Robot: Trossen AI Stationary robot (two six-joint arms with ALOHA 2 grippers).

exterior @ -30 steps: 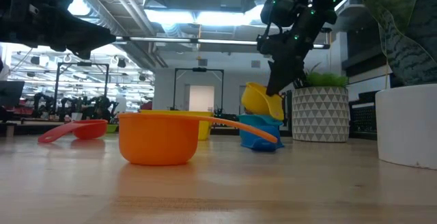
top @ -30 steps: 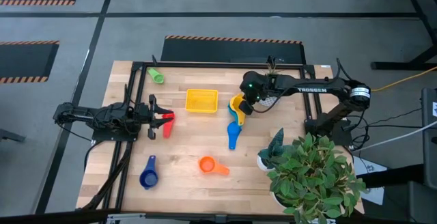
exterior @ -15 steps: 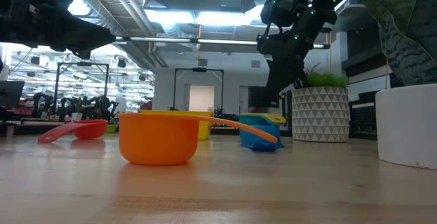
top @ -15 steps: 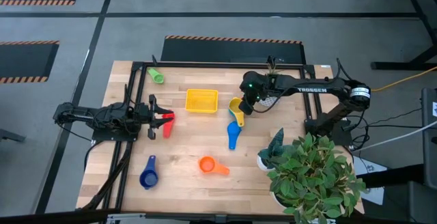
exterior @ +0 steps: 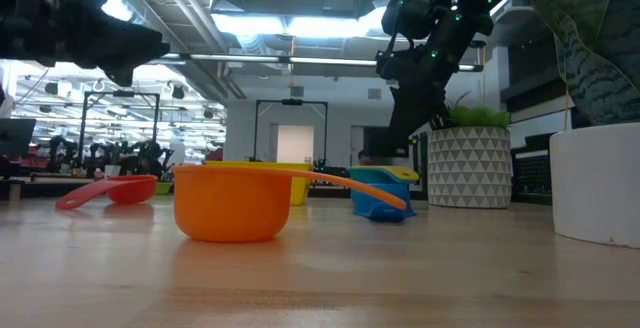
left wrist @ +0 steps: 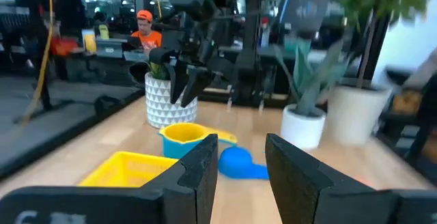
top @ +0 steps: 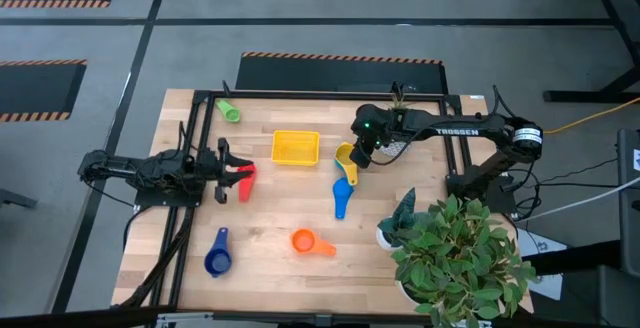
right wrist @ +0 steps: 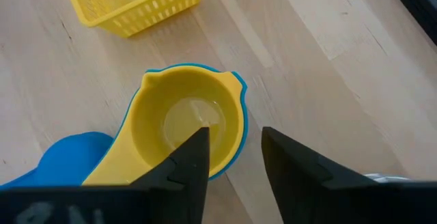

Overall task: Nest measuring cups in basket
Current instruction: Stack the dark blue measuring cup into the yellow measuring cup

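A yellow cup [right wrist: 184,118] sits nested inside a light blue cup [right wrist: 240,130], beside the blue cup [top: 340,204] and right of the yellow basket [top: 295,148]. My right gripper [right wrist: 232,134] hovers open just above the yellow cup, one finger over its bowl and one outside its rim; in the low view my right gripper [exterior: 400,136] stands clear of the stack [exterior: 384,190]. The red cup [top: 245,181], green cup [top: 229,111], dark blue cup [top: 216,256] and orange cup [top: 309,242] lie apart on the table. My left gripper [top: 224,171] waits open, raised beside the red cup.
A white patterned pot [exterior: 468,168] stands just behind my right gripper. A large leafy plant in a white pot [top: 455,253] fills the table's near right corner. Bare wood lies between the basket and the orange cup. A person [left wrist: 143,31] sits in the room beyond.
The yellow cup, held tilted above the light blue cup a second ago, has come down and now sits level inside it. My right gripper has let go of it and stays just above.
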